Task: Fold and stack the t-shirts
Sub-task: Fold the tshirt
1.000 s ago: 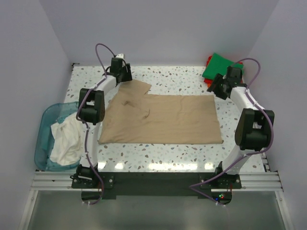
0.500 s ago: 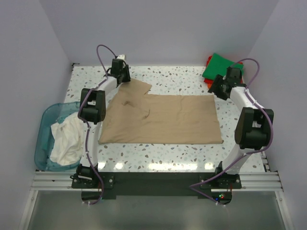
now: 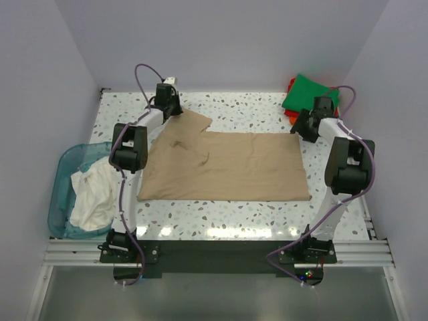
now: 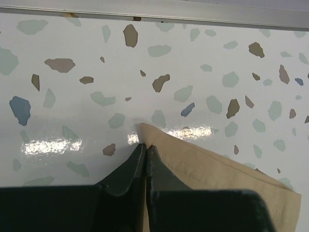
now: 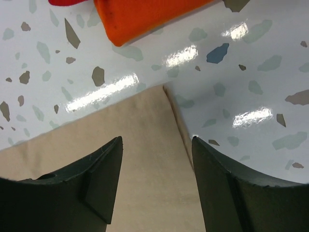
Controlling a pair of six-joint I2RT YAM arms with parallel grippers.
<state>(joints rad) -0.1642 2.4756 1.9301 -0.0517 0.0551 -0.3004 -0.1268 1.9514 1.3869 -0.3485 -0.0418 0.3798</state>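
Observation:
The tan t-shirt lies spread flat in the middle of the table. At its far left sleeve, my left gripper is shut; the left wrist view shows the fingers pressed together on the hemmed sleeve corner. My right gripper hovers open over the shirt's far right corner, its fingers straddling the tan edge with nothing gripped. A folded green t-shirt lies on an orange-red one at the far right corner. A white t-shirt sits crumpled in the basket.
A translucent teal basket stands off the table's left edge. Walls close in the table at the back and on both sides. The speckled tabletop shows behind the tan shirt.
My left gripper has closed from open to shut on the tan sleeve corner. My right arm has drawn in slightly over the shirt's far right corner, still open.

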